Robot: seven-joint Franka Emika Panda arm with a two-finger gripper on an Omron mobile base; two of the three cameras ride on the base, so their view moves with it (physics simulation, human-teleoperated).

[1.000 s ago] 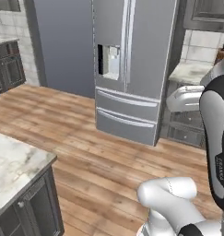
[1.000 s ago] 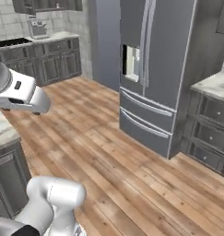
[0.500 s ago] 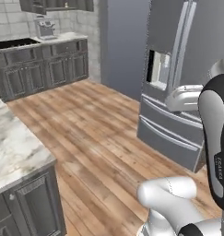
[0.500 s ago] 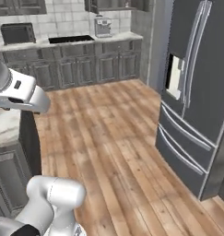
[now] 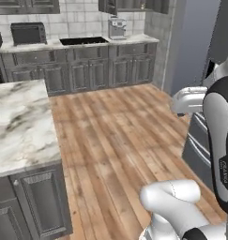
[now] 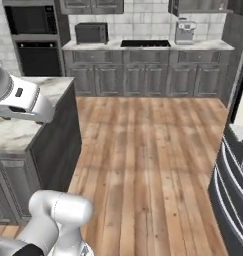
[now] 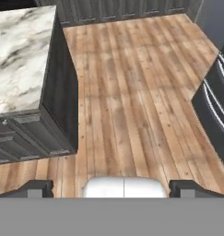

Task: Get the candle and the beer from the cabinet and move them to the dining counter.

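hand view: jaws wide over bare floor, island at left

hand view looked down on the wood floor (image 7: 132, 92), with the two dark fingertips (image 7: 35, 188) far apart at the bottom edge and nothing between them: the gripper (image 7: 118, 189) stood open and empty. the marble island (image 7: 21, 55) filled the upper left there, its dark end panel dropping to the floor and grey drawer fronts showing below the top. the dark steel fridge (image 7: 215, 110) edged in at the right.

in the left base view the island (image 5: 17, 122) lay at the left, its marble top veined grey-brown above grey panelled doors. the far wall carried a run of grey base units (image 5: 87, 70) under a marble worktop, with a microwave (image 5: 28, 33) at the left, a dark cooktop (image 5: 82, 41) in the middle and a coffee machine (image 5: 117, 27) at the right. wall cabinets (image 5: 26, 4) of dark wood hung above, cut off by the top edge; the right-hand one's door stood open, and a small item could be seen inside.

in the right base view a built-in oven (image 6: 35, 47) stood left of the microwave, and the fridge (image 6: 235, 165) rose at the right edge, well apart from the island across open floor.
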